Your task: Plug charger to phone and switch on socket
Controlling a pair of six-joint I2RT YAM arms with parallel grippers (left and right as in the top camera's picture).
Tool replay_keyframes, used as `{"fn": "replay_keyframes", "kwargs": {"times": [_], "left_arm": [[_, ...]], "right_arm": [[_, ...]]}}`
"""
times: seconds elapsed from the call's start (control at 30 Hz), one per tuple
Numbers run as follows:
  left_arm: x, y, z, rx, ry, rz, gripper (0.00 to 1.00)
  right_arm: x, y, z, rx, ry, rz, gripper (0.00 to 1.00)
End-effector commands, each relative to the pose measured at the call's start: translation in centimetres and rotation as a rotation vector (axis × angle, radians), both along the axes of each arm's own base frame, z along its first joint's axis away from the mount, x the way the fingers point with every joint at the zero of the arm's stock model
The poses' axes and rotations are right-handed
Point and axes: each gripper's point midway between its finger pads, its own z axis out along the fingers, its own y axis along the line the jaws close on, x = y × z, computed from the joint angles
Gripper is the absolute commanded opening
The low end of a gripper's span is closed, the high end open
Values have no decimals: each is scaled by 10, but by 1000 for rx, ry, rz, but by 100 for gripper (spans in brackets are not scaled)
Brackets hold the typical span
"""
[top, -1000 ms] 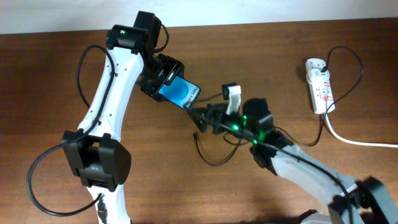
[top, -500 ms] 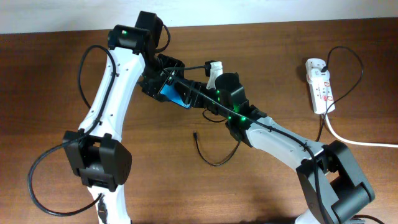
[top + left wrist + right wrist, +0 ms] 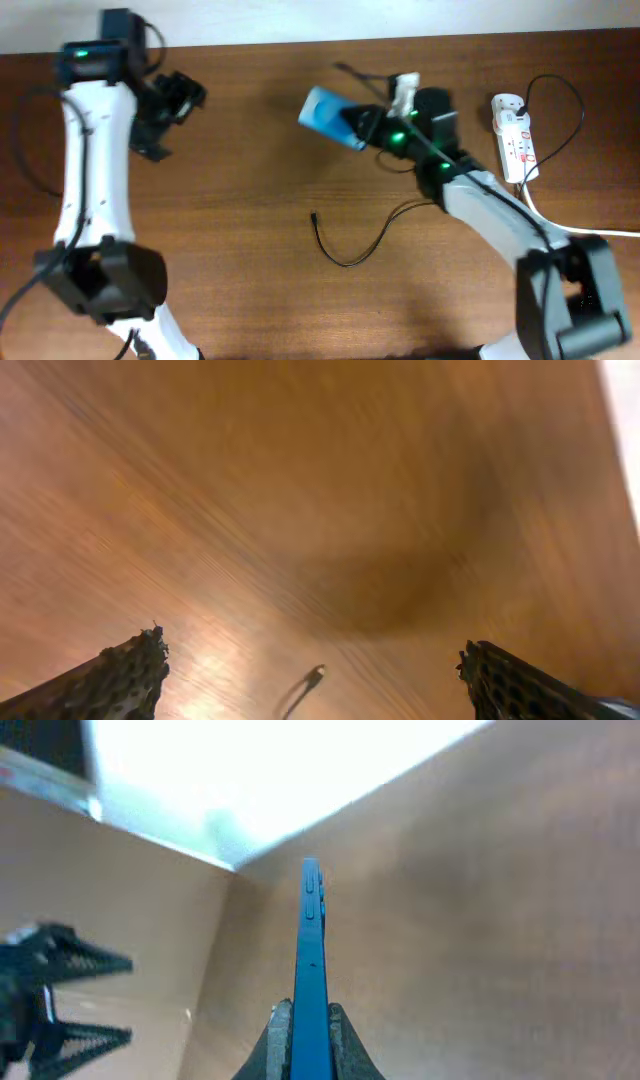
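Note:
My right gripper (image 3: 356,126) is shut on the phone (image 3: 325,110), which hangs tilted above the table's far middle. In the right wrist view the phone (image 3: 310,950) stands edge-on, a thin blue slab pinched between both fingers (image 3: 281,1038). The charger (image 3: 349,257), a thin black cable, curls on the wood in the middle, its connector end (image 3: 314,217) lying free. The white socket (image 3: 517,140) lies at the far right. My left gripper (image 3: 178,98) is open and empty at the far left. Its wrist view is blurred, with wide-apart fingers (image 3: 128,678) over bare wood and a small dark cable end (image 3: 315,678).
The socket's thick white cord (image 3: 575,226) runs off the right edge. A thin black loop (image 3: 565,95) arcs beside the socket. A pale wall borders the table's far edge (image 3: 300,20). My left gripper (image 3: 62,992) shows at the left of the right wrist view.
The phone has passed from my left gripper to my right one. The left gripper opened and swung far left. The right gripper shut on the phone and carried it right.

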Motion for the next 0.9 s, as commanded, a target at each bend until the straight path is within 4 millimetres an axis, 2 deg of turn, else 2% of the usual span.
{"fn": "replay_keyframes", "kwargs": {"times": [0.0, 0.07, 0.1, 0.13, 0.17, 0.23, 0.33, 0.37, 0.4, 0.43, 0.47, 0.57, 0.63, 0.7, 0.77, 0.83, 0.87], "left_arm": [[-25, -24, 30, 63, -159, -291, 99], [-64, -46, 5, 13, -277, -408, 99], [-73, -54, -3, -17, -327, -444, 99], [-92, -66, -15, -58, -416, -503, 99], [-108, -86, -23, -126, -543, -621, 99], [-125, -104, -35, -217, -700, -655, 99], [-111, -95, -51, -149, -731, -612, 97], [-108, -103, -44, -200, -764, -633, 97], [-99, -121, -24, -263, -882, -713, 100], [-89, -131, -12, -297, -954, -734, 99], [-71, -133, -10, -338, -970, -668, 99], [-45, -148, -11, -494, -1029, -657, 100], [-34, -147, 5, -488, -1122, -653, 99], [-24, -138, 12, -453, -1154, -578, 100], [-18, -135, 35, -447, -1256, -555, 100], [-14, -131, 44, -430, -1296, -524, 100], [-10, -128, 48, -432, -1320, -496, 100]], "right_arm": [[-20, 7, 66, 50, -142, 66, 4], [-29, 12, 67, 72, -113, 109, 4], [-32, 15, 61, 67, -86, 118, 4], [-37, 20, 56, 63, -60, 134, 4], [-43, 28, 51, 59, -38, 152, 4], [-55, 44, 45, 51, -6, 194, 4], [-64, 58, 37, 33, 21, 208, 4], [-65, 60, 31, 19, 32, 193, 4], [-65, 62, 27, 16, 42, 189, 4], [-63, 63, 22, 28, 76, 175, 4], [-59, 66, 15, 53, 109, 164, 4], [-37, 72, 30, 188, 78, 122, 4], [-22, 72, 31, 286, 101, 87, 4], [-21, 83, 35, 368, 111, 99, 4], [-21, 91, 34, 425, 157, 98, 4], [-22, 93, 58, 501, 104, 113, 4], [-21, 92, 62, 529, 118, 107, 4]]}}
